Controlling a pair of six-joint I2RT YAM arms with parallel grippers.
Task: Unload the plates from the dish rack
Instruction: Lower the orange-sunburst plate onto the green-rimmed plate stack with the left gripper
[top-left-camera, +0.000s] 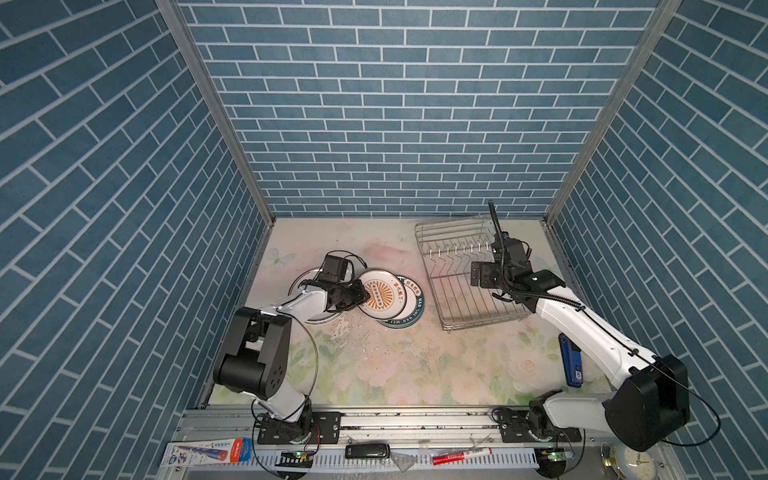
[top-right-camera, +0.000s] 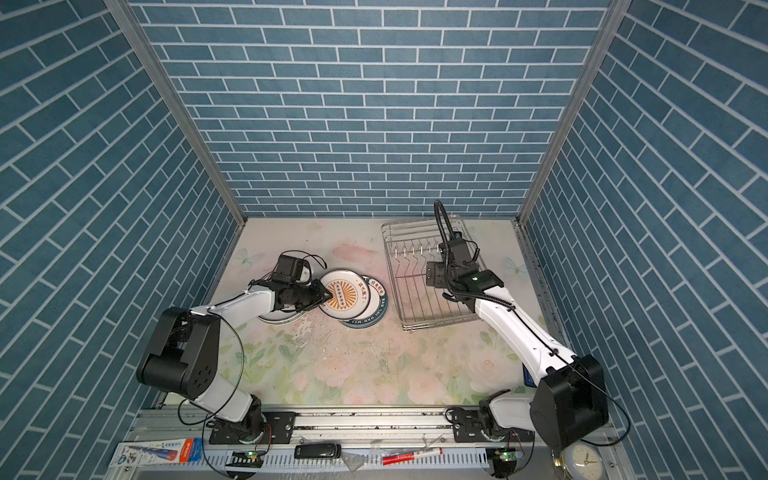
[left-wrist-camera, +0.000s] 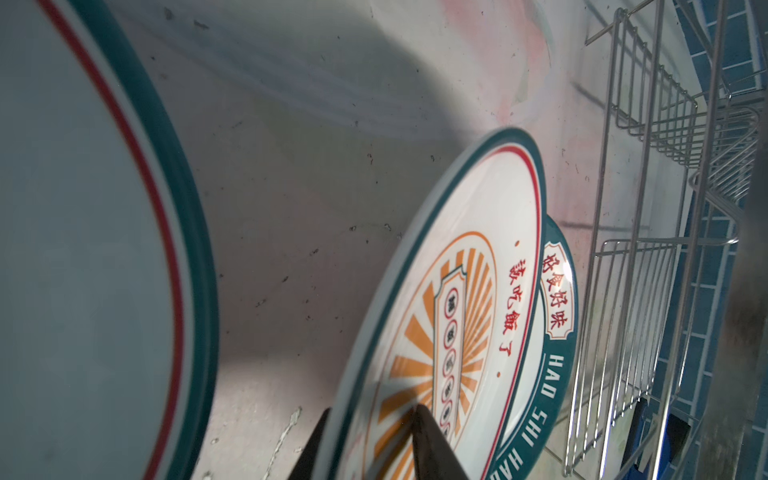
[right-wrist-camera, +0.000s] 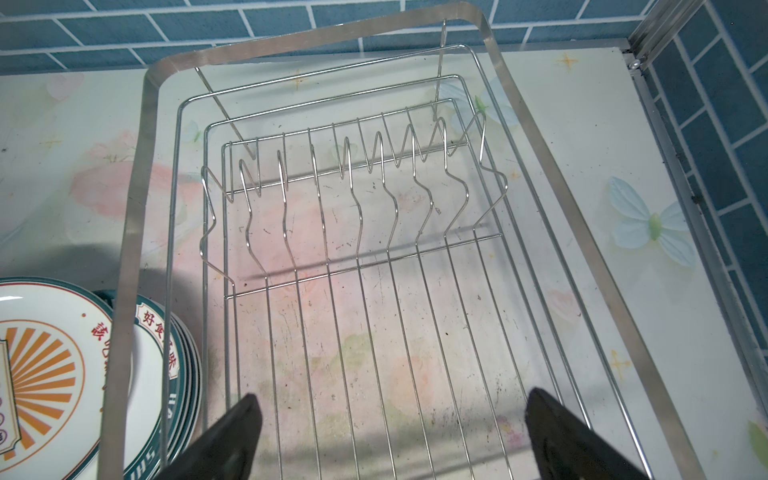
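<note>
Reaches with the left gripper (top-left-camera: 367, 296) over the rim of the orange sunburst plate (top-left-camera: 388, 303), lying atop the stacked plates (top-left-camera: 417, 308) on the table (top-left-camera: 395, 365) just beside the dish rack (top-left-camera: 457, 291); cannot tell if pinching it or not, jaws narrowly parted astride that rim. Hovers with the right gripper (right-wrist-camera: 399, 436), jaws wide apart and holding nothing, over the bare wire floor of the dish rack

White plates (top-left-camera: 386, 299) stacked flat — silver wire dish rack (top-left-camera: 453, 286) beside them, empty.

Bright, even light; soft shadows; left wrist view blurred (close-up).
</note>
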